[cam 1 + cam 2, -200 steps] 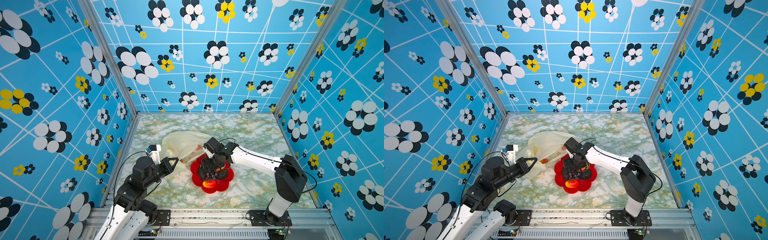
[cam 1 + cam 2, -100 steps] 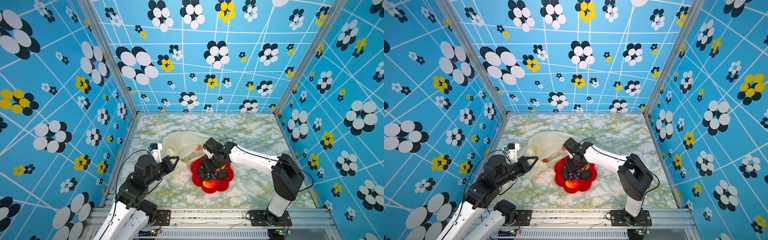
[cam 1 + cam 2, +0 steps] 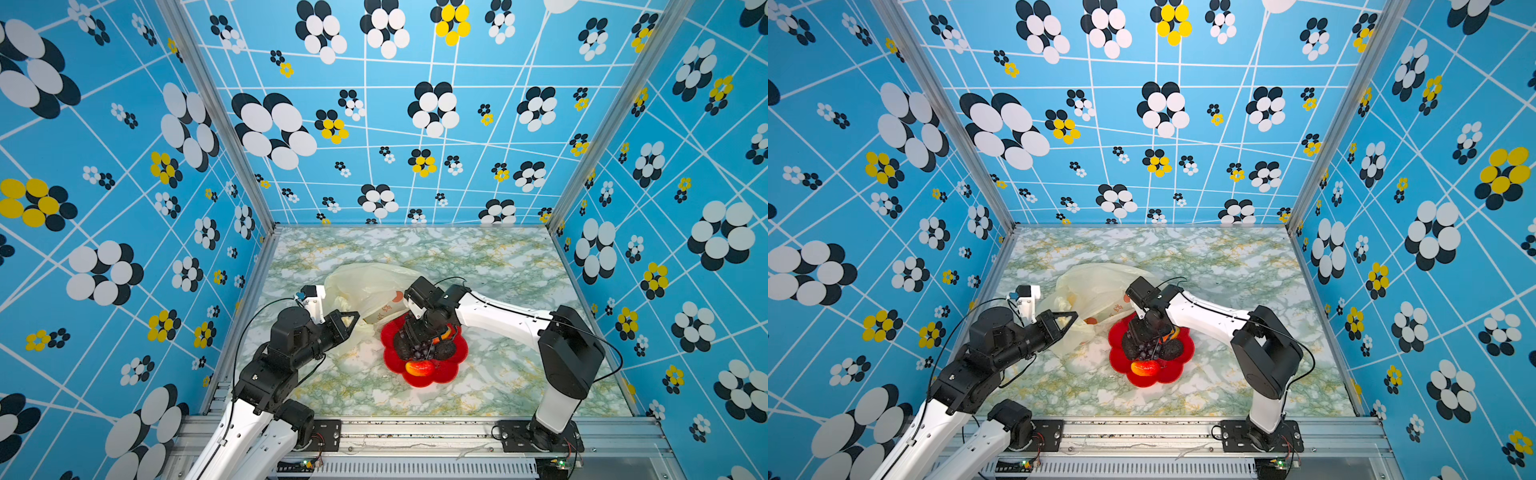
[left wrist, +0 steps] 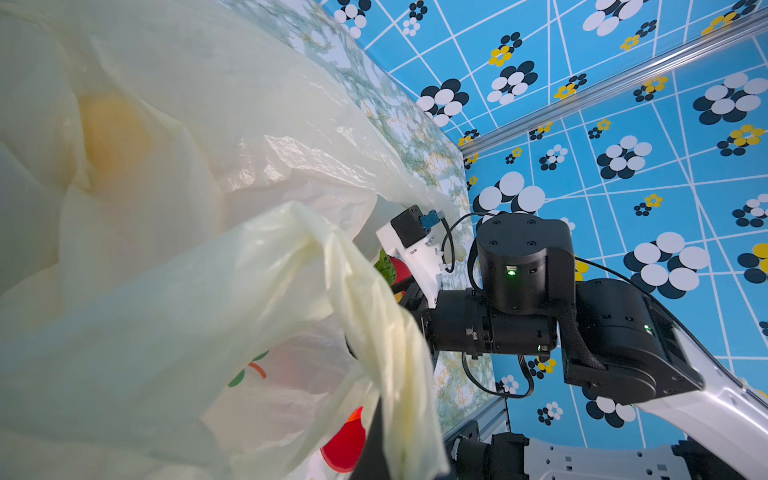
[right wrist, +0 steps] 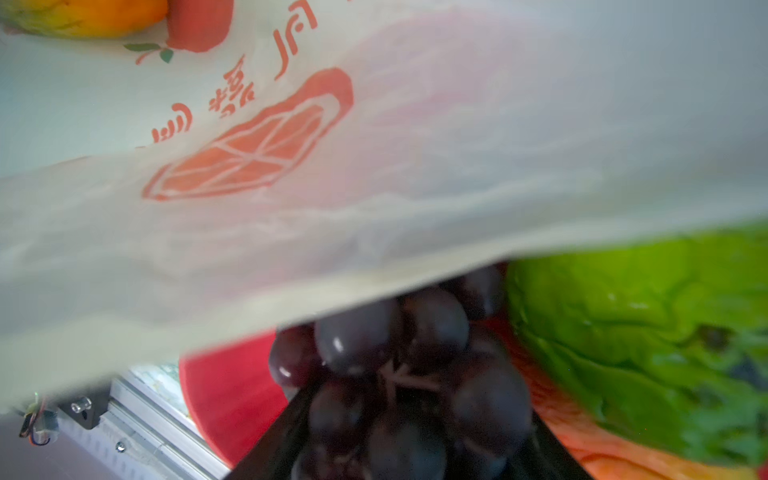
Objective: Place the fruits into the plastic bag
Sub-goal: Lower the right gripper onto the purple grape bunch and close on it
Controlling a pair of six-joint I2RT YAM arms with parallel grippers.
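plastic bag edge overhangs plate | right gripper straddles grape bunch

Red characters stand on the plastic bag beside a printed orange slice; they are too distorted to read.

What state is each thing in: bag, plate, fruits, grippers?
red plate, flat on the table, holding fruit.
plastic bag, crumpled on the table, one edge held up.
left gripper, shut on the plastic bag.
right gripper, above the red plate, jaws astride the grape bunch; grip unclear.
grape bunch, on the red plate.
avocados, on the red plate.
mango, at the red plate's near rim.
green fruit, beside the grape bunch.
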